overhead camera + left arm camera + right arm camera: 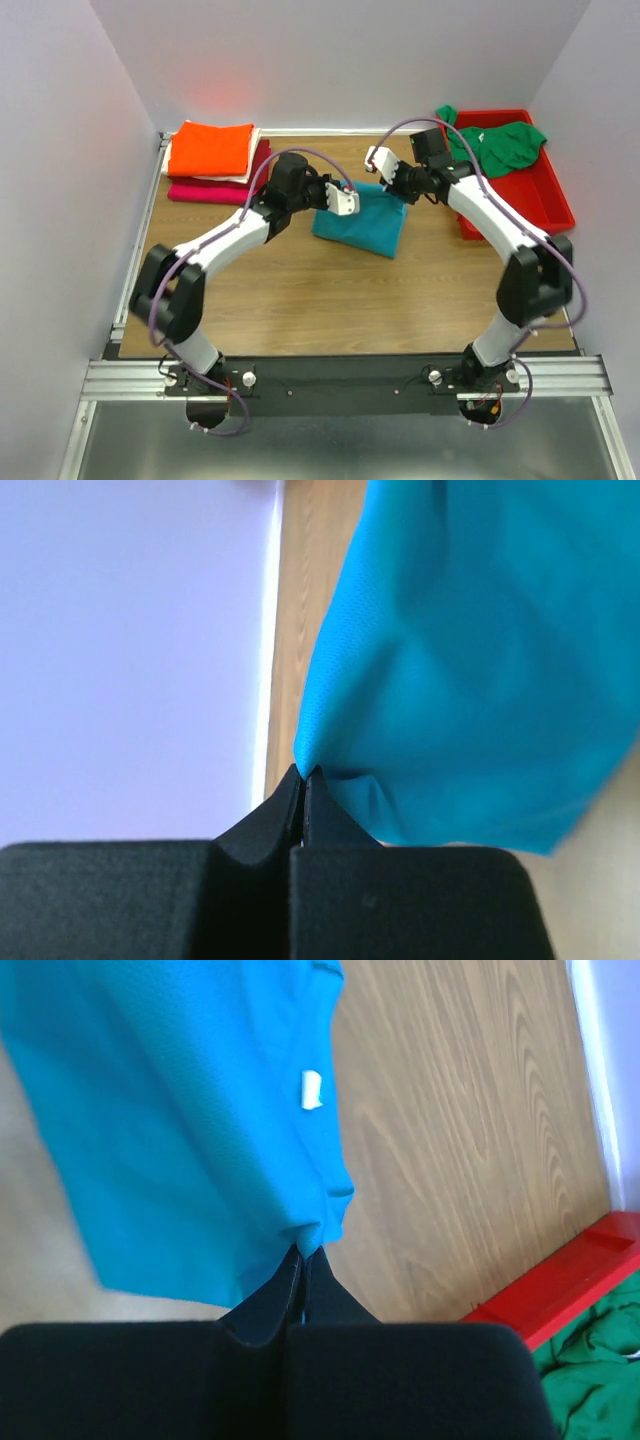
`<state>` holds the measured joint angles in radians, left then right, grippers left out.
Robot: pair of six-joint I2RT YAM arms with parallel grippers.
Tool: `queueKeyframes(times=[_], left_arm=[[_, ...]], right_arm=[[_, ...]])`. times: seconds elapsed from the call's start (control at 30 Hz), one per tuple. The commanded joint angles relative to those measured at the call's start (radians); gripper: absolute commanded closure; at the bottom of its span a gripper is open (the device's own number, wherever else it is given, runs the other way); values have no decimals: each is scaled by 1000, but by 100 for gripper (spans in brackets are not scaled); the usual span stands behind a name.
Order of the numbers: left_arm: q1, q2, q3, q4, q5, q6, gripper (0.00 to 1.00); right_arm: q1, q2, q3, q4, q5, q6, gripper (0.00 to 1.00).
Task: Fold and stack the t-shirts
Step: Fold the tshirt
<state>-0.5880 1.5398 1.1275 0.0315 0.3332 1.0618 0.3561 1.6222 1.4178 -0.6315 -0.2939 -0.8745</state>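
A folded teal t-shirt [362, 226] hangs between both arms over the middle of the table. My left gripper [303, 772] is shut on its left top corner, and the cloth [470, 660] drapes away to the right. My right gripper [305, 1252] is shut on the other top corner; the teal cloth [180, 1130] shows a small white neck label [311, 1089]. A stack of folded t-shirts lies at the back left with an orange one [208, 147] on top, white and dark red or magenta edges [205, 190] below. A green t-shirt [502, 143] lies crumpled in the bin.
A red plastic bin [545, 195] stands at the back right, its edge [560, 1280] close to my right gripper. The wooden table [330, 300] ends at white walls on the left, back and right. A metal rail [340, 378] carries both arm bases at the near edge.
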Motion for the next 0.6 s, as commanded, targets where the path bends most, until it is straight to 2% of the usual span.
queueKeyframes(times=[0.0,0.07,0.23,0.57], left_arm=[[59,233,122,83,33,-32,100],[66,310,185,84,41,-51,100],[70,466,334,45,53,-53,100],[86,496,362,7,78,-13,100]], right_arm=[[-34,168,102,144,113,80,99],[-48,281,153,153,147,97,100],[-103,357,193,162,125,129,100],[-109,373,159,173,102,161,100]])
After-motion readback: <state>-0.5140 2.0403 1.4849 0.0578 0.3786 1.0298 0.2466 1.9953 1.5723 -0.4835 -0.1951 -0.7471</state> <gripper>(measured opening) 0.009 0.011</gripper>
